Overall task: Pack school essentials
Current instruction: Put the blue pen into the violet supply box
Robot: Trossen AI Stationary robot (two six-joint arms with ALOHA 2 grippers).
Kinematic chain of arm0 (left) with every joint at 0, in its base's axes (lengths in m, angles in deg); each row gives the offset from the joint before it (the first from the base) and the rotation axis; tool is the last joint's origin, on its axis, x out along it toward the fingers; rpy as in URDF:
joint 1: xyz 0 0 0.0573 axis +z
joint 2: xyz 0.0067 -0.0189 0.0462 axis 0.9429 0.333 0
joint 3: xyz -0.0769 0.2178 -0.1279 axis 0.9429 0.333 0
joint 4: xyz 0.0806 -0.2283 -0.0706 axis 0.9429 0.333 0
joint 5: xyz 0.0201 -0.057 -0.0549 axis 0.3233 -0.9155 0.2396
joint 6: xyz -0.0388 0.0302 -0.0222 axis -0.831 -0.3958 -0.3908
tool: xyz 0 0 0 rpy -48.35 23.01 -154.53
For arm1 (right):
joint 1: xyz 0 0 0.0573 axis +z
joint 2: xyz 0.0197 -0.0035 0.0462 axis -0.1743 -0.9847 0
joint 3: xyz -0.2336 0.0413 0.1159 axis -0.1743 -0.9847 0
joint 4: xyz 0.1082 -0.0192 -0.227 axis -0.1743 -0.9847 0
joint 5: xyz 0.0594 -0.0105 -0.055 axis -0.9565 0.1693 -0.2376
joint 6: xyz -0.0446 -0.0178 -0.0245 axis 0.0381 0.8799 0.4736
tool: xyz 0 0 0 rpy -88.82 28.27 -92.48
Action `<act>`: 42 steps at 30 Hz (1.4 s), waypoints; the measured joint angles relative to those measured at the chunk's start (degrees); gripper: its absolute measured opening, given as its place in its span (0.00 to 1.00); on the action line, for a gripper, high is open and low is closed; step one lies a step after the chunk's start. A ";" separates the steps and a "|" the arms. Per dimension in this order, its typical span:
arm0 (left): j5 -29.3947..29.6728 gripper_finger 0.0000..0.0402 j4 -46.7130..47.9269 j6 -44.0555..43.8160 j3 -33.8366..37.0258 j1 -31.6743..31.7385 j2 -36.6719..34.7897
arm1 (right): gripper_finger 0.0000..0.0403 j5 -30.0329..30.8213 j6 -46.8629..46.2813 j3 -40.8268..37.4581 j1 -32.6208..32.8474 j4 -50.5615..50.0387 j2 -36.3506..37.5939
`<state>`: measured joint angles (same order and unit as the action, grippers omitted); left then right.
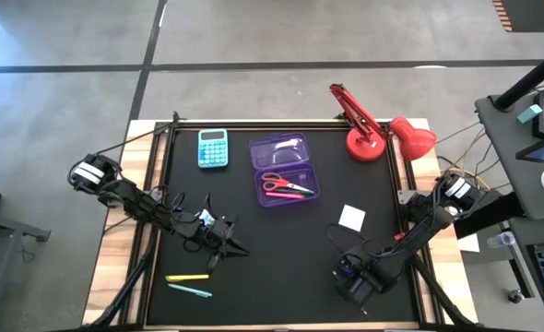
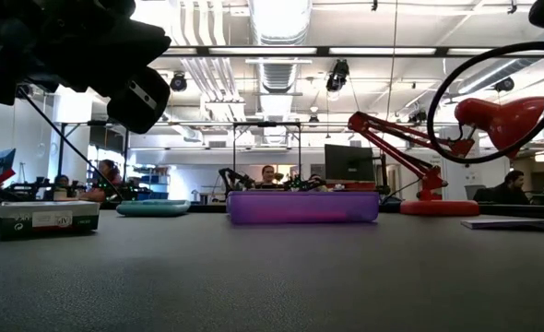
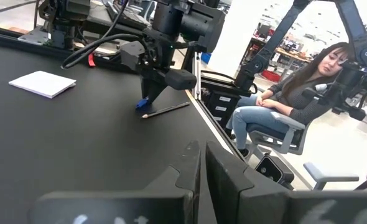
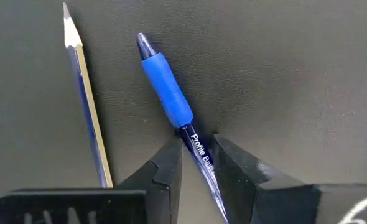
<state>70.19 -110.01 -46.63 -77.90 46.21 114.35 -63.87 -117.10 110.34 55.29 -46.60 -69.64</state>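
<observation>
One translucent purple plastic pencil case point(image 1: 288, 171) lies open near the middle of the black table point(image 1: 272, 277), with one pair of red-handled scissors point(image 1: 286, 185) inside it. One light-blue calculator point(image 1: 213, 148) sits just beside the case, and one red desk lamp point(image 1: 381, 131) stands at the far right corner. One small white square pad point(image 1: 352, 218) lies apart from the case. Two thin pens rest near the front left: one yellow pen point(image 1: 188, 277) and one teal pen point(image 1: 190, 290).

The right gripper point(image 4: 196, 165) is down at the table's front right, its jaws narrowed on one blue ballpoint pen point(image 4: 167, 92); one pencil point(image 4: 86, 87) lies just beside it. The left gripper point(image 3: 202, 163) hovers left of centre, jaws nearly closed on nothing.

Beyond the table, a person point(image 3: 295, 87) sits on a chair, and an open workshop with ceiling lights stretches behind.
</observation>
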 joint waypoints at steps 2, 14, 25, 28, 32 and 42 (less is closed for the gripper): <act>0.00 0.02 0.00 0.00 -0.02 0.00 0.00 | 0.18 -0.01 0.61 -0.04 0.00 0.03 0.00; 0.00 0.02 -0.02 0.00 0.00 0.00 0.00 | 0.04 0.00 1.40 0.27 0.00 0.03 0.01; 0.23 0.02 -0.20 1.42 -0.01 0.00 0.00 | 0.04 11.85 10.31 5.28 -3.22 -7.13 3.09; 1.06 0.02 -0.81 1.46 -0.02 0.01 0.00 | 0.04 18.64 18.00 6.69 -6.35 -7.10 4.15; 1.11 0.02 -1.38 1.49 -0.02 0.02 0.00 | 0.03 24.61 31.59 8.28 -12.58 -7.02 4.24; 1.09 0.02 -1.60 1.49 -0.02 0.02 0.00 | 0.03 30.67 70.29 11.28 -33.10 4.59 4.15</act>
<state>71.28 -111.62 -45.15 -77.92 46.23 114.35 -33.19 -46.81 121.62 22.19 -42.01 -65.49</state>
